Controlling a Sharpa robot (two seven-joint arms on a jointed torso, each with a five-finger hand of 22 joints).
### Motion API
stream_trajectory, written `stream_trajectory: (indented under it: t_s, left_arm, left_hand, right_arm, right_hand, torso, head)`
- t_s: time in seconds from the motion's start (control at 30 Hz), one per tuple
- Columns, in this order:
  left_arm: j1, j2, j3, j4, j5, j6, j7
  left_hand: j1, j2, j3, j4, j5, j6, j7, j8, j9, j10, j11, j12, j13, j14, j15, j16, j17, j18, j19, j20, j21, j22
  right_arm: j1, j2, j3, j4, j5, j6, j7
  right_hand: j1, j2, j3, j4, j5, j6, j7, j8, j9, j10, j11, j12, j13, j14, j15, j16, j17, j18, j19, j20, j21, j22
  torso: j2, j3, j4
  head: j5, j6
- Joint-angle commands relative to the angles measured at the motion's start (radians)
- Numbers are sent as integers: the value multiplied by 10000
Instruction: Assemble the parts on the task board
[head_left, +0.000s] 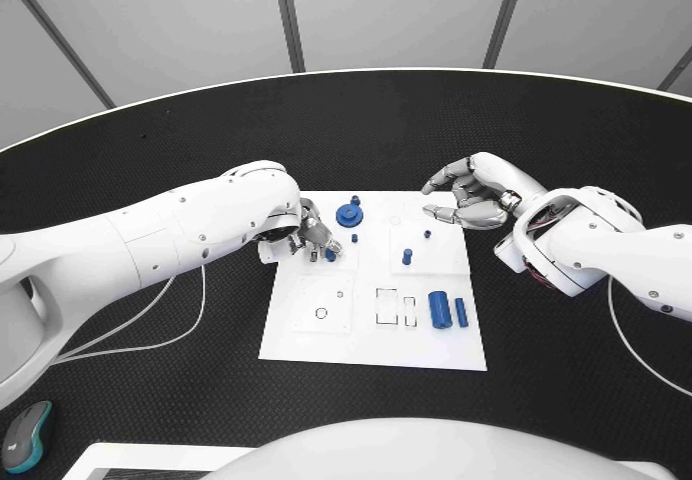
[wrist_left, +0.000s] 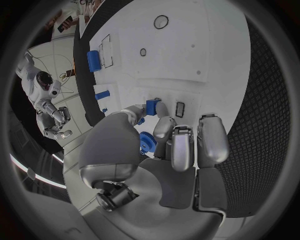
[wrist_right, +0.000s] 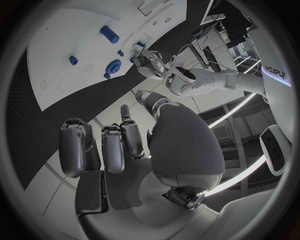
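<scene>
The white task board (head_left: 310, 340) lies mid-table. My left hand (head_left: 307, 235) hovers over its far left area and pinches a small blue part (head_left: 329, 254) between thumb and finger; the left wrist view shows that part (wrist_left: 150, 107) just above the board. A blue gear (head_left: 348, 213) stands right beside the hand, also visible behind the fingers (wrist_left: 147, 142). My right hand (head_left: 469, 192) hangs over the board's far right corner with its fingers (wrist_right: 119, 142) apart and nothing in them.
Small blue pegs (head_left: 407, 257) (head_left: 427, 235) stand on the board's right half. Two blue cylinders (head_left: 438, 308) (head_left: 462, 312) lie by rectangular slots (head_left: 387, 306) nearer me. A round recess (head_left: 322, 313) sits on the near left. Black table (head_left: 375, 120) surrounds the board.
</scene>
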Motion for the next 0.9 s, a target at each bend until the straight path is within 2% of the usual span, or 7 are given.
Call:
stream_trajectory:
  t_s: [0.03, 0.67, 0.9]
  left_arm:
    - [0, 13, 0, -9, -59, -9, 10]
    - [0, 10, 0, -58, -182, 82, 12]
    - [0, 7, 0, -30, -203, 19, 114]
  left_hand:
    - [84, 1, -75, -6, -64, -66, -36, -35, 15, -20, -23, 23, -2, 1010, -7, -1, 2298, -190, -14, -55, -33, -2]
    - [187, 7, -97, -22, -97, -60, -45, -32, 19, -9, -30, 37, 22, 1012, -11, 2, 2308, -192, -8, -58, -27, 12]
    - [936, 85, 14, -251, -85, -113, -78, -50, 27, -61, -64, -9, -45, 1007, -42, -5, 2287, -192, -8, -88, -32, 19]
  right_arm:
    - [0, -4, 0, 3, 0, 2, -1]
    - [0, -11, 0, 5, 0, 57, -22]
    - [0, -7, 0, -1, 0, 64, -29]
  right_hand:
    - [-3, -121, 32, 23, 51, 10, 23, 40, -10, -78, -15, -29, 818, 792, -66, -61, 1576, 99, 401, -60, -8, 1275]
    - [-3, -121, 32, 23, 51, 10, 23, 40, -10, -78, -15, -29, 818, 792, -66, -61, 1576, 99, 401, -60, -8, 1275]
    - [-3, -121, 32, 23, 51, 10, 23, 40, -10, -78, -15, -29, 818, 792, -66, -61, 1576, 99, 401, -60, -8, 1275]
  torso:
    - [2, 0, -7]
    - [-9, -8, 3]
    - [-12, -6, 5]
  head:
    - [-14, 6]
    - [-33, -11]
    - [-34, -21]
